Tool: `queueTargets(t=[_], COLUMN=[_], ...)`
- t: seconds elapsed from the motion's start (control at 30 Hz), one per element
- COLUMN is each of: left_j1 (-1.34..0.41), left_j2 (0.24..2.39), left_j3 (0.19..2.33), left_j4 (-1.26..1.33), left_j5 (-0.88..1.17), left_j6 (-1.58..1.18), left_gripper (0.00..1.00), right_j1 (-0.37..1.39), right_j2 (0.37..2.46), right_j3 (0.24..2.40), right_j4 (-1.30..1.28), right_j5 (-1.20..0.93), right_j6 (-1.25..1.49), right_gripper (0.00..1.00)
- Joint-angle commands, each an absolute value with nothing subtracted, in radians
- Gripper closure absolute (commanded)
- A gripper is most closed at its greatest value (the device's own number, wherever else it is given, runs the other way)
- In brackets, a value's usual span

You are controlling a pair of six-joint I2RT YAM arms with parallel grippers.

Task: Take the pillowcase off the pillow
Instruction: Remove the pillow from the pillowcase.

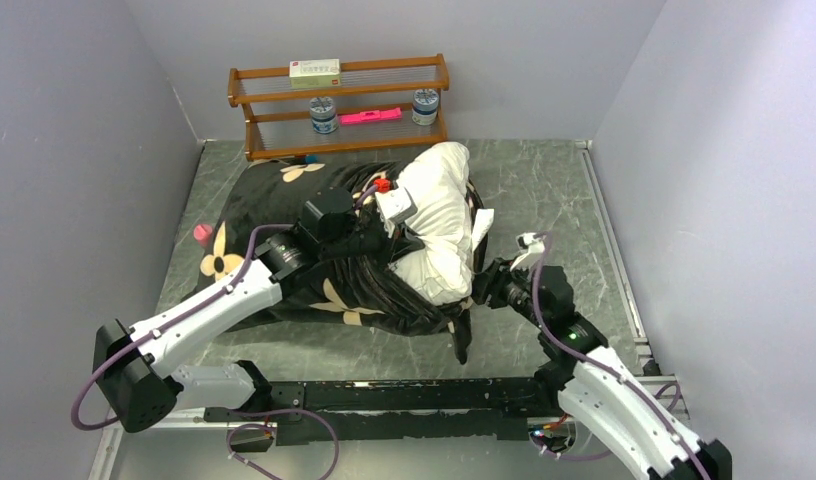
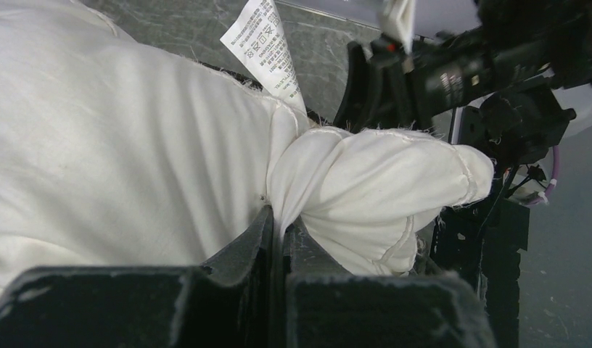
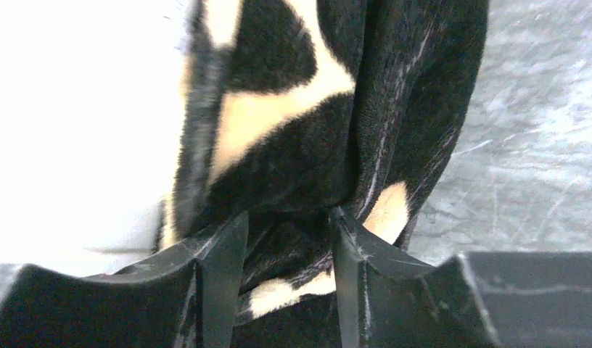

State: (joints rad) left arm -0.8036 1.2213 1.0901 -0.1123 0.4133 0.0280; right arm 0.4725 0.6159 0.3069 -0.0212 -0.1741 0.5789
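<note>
Plain grey wall (image 1: 74, 150) on the left, the same at the back and on the right. The table (image 1: 544, 180) is a dark grey-green marbled sheet, scuffed in the right wrist view. A small pink object (image 1: 201, 233) sits on the table, touching the left edge of the black plush pillowcase with tan flower motifs (image 1: 274, 195). The pillowcase lies spread over the left and middle of the table and is bunched into folds toward the near side. At the back wall stands a brown wooden two-tier rack (image 1: 339, 105). It carries a white box (image 1: 315, 70) on top, and below that two small jars (image 1: 323, 115) (image 1: 425, 105) with a flat pink item (image 1: 371, 116) between them. The plump white rectangular pillow (image 1: 439, 200) lies right of centre, largely bare. Its far end is near the rack, and black plush runs along its left and near sides. The left tool (image 2: 278, 239) has its jaws almost together, pinching a fold of the pillow's white fabric beside a puckered corner. A white printed care label (image 2: 264, 43) stands up from the seam there. The right tool (image 3: 287, 217), at the near right edge of the pile, has its jaws part-way apart and opening, with the pillowcase loose between them. A pale metal rail (image 1: 614, 250) runs along the table's right edge.
</note>
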Motion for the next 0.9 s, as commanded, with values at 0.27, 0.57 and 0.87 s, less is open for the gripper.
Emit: queueTargets(t=[0.27,0.57,0.87], left_j1=[-0.771,-0.772,-0.771], left_j2=[1.149,1.148,1.142], left_j3=[1.074,1.071,1.062], left_j4=[-0.085,-0.083,-0.043], left_j5=[0.380,0.388,0.452], left_j6=[0.090,0.098,0.070], left_gripper=[0.95,0.95,0.95], right_j1=[0.468,0.468,0.468], right_j2=[0.428,0.451,0.455], right_j3=[0.464,0.489,0.401], right_j4=[-0.215,-0.160,-0.054], right_j5=[-0.202,-0.241,-0.264], right_j6=[0.572,0.593,0.654], right_gripper=[0.48,0.48,0.58])
